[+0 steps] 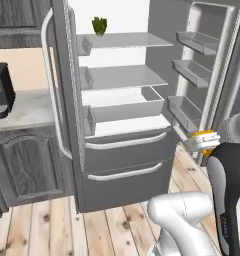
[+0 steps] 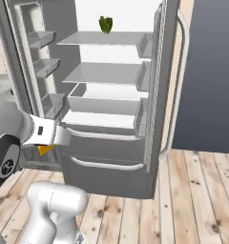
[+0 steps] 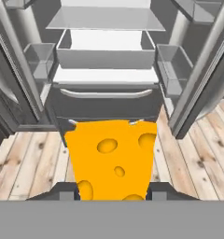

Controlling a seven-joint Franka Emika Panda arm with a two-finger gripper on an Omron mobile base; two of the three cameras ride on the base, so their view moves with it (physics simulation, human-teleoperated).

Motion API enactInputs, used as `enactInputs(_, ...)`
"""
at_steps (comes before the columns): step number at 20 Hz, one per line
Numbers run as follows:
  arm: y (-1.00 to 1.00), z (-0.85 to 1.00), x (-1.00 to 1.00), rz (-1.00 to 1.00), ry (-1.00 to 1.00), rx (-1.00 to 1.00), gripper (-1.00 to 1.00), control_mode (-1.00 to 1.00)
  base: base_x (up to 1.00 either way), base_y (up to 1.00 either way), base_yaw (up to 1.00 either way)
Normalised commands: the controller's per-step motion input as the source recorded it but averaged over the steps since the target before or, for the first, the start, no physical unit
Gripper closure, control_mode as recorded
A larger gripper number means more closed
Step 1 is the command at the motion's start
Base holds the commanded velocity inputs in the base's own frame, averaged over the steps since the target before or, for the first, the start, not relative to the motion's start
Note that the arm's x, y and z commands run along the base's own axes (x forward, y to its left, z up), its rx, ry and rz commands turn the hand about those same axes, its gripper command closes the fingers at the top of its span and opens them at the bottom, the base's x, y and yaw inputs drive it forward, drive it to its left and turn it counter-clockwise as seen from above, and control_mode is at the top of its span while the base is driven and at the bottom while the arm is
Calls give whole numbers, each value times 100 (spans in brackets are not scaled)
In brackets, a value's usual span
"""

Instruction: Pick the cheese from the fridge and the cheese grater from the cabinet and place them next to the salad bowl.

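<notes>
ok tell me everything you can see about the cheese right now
The cheese is a bright orange-yellow block with darker oval holes on its broad face, like Swiss cheese. It sits clamped in the gripper, whose dark fingers press its two sides. It is outside the open fridge, in front of the lower drawers and above the wooden floor. From the base views just small orange parts peek out, above and beneath the hand in the left one, beneath it in the right one.

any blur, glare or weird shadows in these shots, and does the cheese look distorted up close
Left base view: flat even light, slightly soft, no glare on the fridge. Right base view: the same flat render, faint shading under the shelves. Hand view: the cheese looms large and sharp-edged in the gripper, stretched by closeness, no blur.
</notes>
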Motion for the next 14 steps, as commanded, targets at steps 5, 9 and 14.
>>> enactInputs(5, 0, 0, 0, 0, 0, 0, 100, 100, -100, -9, 23)
enactInputs(9, 0, 0, 0, 0, 0, 0, 100, 100, -86, -2, 70)
enactInputs(14, 0, 0, 0, 0, 0, 0, 100, 100, -16, -9, 99)
